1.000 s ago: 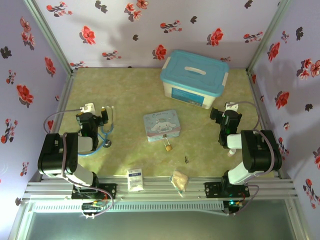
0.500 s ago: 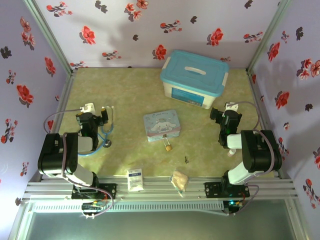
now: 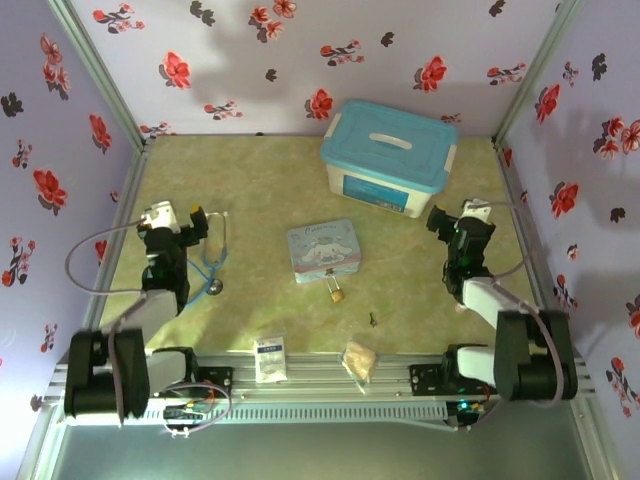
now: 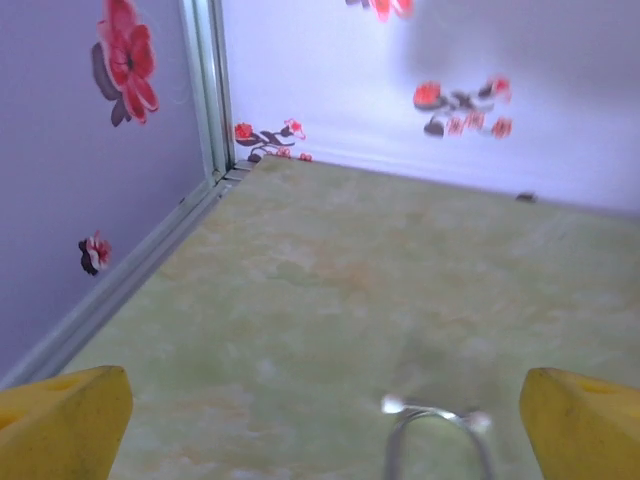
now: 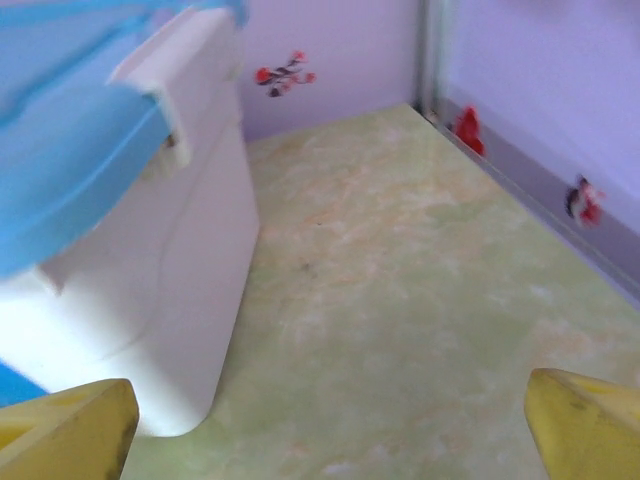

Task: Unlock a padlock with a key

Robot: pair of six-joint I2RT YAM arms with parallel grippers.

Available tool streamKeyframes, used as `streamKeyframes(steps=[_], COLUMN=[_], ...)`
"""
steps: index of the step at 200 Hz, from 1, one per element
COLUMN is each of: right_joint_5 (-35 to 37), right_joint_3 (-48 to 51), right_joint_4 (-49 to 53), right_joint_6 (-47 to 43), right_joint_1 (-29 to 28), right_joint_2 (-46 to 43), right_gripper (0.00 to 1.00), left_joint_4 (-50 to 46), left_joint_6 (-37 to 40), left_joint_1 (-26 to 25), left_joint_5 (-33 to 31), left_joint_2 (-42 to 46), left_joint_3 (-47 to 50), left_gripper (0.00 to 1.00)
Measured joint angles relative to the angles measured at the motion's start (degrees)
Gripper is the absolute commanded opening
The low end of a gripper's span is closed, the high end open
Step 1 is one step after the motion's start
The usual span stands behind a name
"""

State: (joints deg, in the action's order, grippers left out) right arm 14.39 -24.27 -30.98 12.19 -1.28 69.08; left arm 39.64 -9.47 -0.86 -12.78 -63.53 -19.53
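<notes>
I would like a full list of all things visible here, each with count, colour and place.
storage box: one, white with blue lid, far right
tin: one, pale blue, table centre
padlock: one, brass, near side of the tin
key: one, dark, right of the padlock
stethoscope: one, blue tubing, left side
white packet: one, white, near edge
tan packet: one, tan, near edge
table: one, greenish, under everything
left gripper: one, black and yellow, open, by the stethoscope
right gripper: one, same colours, open, by the storage box

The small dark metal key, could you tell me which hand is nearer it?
Right. The right hand sits behind-right of the small dark key; the left hand is farther, off to its left.
</notes>
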Motion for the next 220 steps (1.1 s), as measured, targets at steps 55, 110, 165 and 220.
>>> streamKeyframes(steps=[55,110,165,220], right_joint_5=[-13.1,-21.7,-18.9,-14.3], right_joint_3=[-10.2,-13.1,-10.4,-8.9], right_joint_4=[26.4,47.2,57.5,63.6], right_joint_6=[13.4,16.9,21.0,25.4], right_joint_1=[2.4,-8.7,-26.4,-40.8], right_joint_2=[-13.0,-12.0,-12.6,-10.6], right_gripper=[0.99,0.94,0.84,0.76], left_joint_4=[-12.9,-28.0,-32.9,-34.5], left_joint_6=[-18.4,-26.9,-33.0,-37.2], left_joint_1=[-0.1,-13.0,-31.6,-43.7], left_joint_5=[12.5,20.2,19.0,17.7], left_joint_2=[11.0,12.2,12.7,12.3], left_joint_3=[-0.7,-6.0,-6.2,-5.8], left_gripper=[1.00,1.00,1.00,1.00])
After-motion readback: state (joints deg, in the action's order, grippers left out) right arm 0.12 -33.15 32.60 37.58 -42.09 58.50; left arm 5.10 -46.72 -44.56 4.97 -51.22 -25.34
